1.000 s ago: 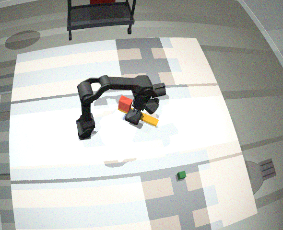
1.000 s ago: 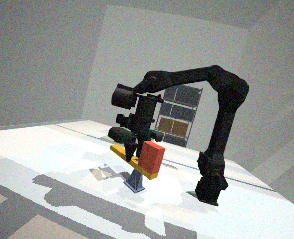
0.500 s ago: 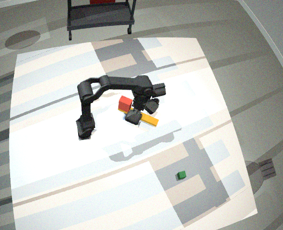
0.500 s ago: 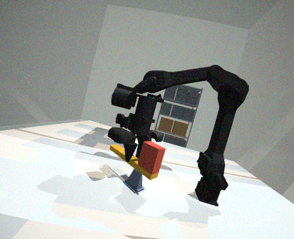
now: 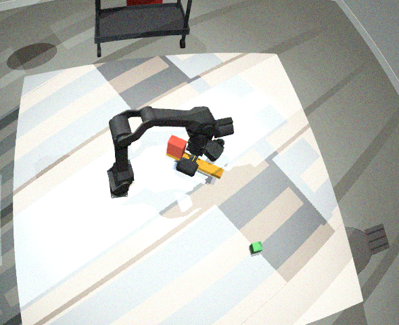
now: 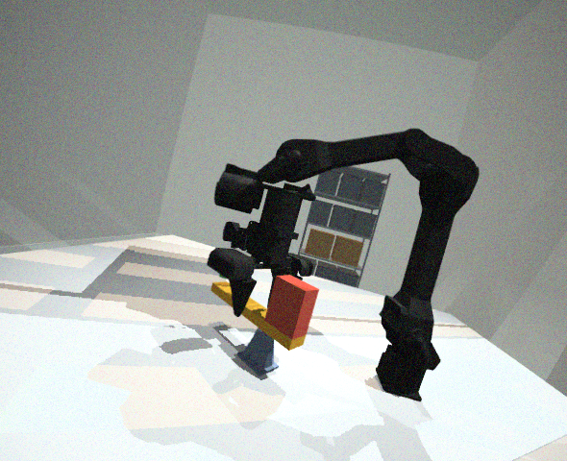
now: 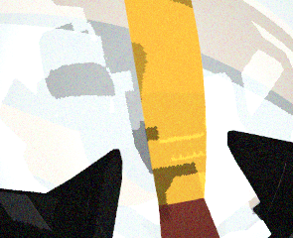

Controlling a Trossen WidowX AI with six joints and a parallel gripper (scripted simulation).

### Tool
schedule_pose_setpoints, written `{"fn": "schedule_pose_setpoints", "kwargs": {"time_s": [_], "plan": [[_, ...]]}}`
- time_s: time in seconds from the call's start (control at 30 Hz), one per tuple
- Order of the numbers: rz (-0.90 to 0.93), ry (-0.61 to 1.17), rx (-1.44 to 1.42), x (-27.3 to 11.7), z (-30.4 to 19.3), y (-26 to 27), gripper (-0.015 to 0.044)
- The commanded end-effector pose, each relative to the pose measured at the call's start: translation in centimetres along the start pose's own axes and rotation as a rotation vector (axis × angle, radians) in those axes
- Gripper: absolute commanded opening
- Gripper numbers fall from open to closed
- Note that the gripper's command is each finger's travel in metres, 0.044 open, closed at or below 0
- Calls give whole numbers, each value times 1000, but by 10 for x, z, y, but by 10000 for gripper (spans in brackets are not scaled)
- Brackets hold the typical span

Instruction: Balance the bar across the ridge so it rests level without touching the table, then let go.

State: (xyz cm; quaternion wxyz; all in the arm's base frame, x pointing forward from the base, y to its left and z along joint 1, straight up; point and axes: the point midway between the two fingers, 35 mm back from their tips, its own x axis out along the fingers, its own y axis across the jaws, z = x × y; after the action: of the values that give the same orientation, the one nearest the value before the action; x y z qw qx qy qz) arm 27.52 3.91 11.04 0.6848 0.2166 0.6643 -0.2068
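The orange bar lies across the top of the blue-grey ridge, with both ends off the table. It looks near level, though the tilted view makes a slight lean hard to tell. A red block stands on one end of the bar; its dark red side shows at the bottom of the wrist view. My gripper is open around the bar beside the block, with a gap on each side in the wrist view. The ridge's top is hidden under the bar.
A small green cube lies on the table, far from the bar. A dark cart stands on the floor beyond the table, and a shelf rack stands behind the arm.
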Motion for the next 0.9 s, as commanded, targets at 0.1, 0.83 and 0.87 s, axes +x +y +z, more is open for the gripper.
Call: {"fn": "schedule_pose_setpoints", "kwargs": {"time_s": [0.1, 0.83, 0.87], "plan": [[-1, 0, 0, -2, 0, 0, 440], [0, 0, 0, -100, 0, 0, 440], [0, 0, 0, -100, 0, 0, 440]]}}
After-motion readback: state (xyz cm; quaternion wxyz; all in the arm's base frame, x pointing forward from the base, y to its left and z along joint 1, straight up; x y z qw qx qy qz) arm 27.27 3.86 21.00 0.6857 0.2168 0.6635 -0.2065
